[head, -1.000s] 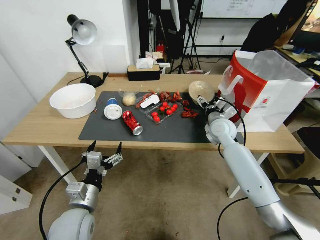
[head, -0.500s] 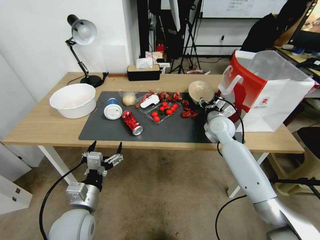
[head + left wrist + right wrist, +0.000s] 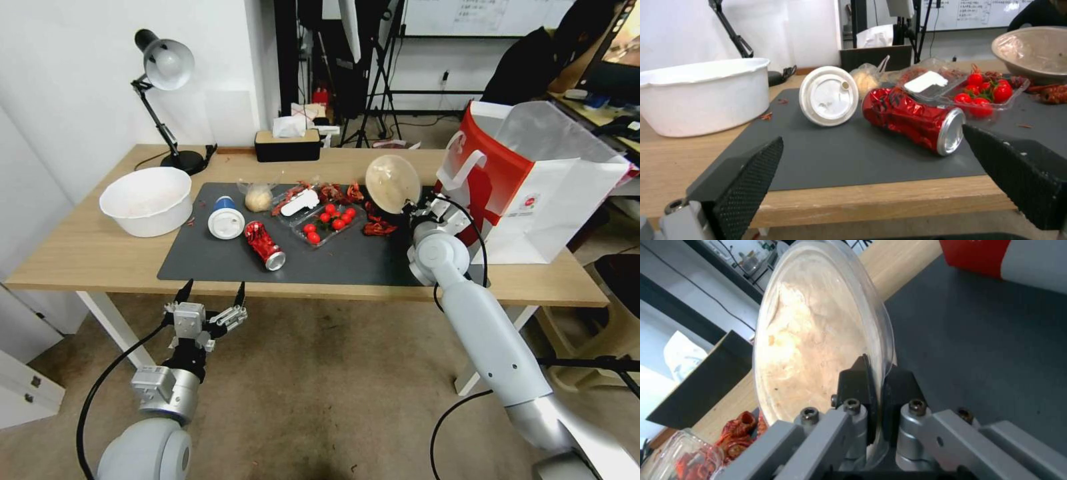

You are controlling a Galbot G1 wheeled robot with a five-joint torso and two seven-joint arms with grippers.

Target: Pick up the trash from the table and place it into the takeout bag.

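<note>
Pinching the rim of the beige bowl (image 3: 393,183), the right gripper (image 3: 412,205) holds it tipped on its edge, up off the grey mat (image 3: 220,263). In the right wrist view the two fingers (image 3: 857,386) squeeze the thin rim between them. The takeout bag (image 3: 533,180) stands open just beside the bowl, on the table (image 3: 80,250).

The left gripper (image 3: 208,303) hangs low in front of the table with its fingers spread wide and nothing in them.

The job looks like it has only started. The bowl is not in the bag yet. The blue cup (image 3: 225,217), the red can (image 3: 264,245) and the bagged bun (image 3: 258,197) all lie on the mat and wait their turn.
</note>
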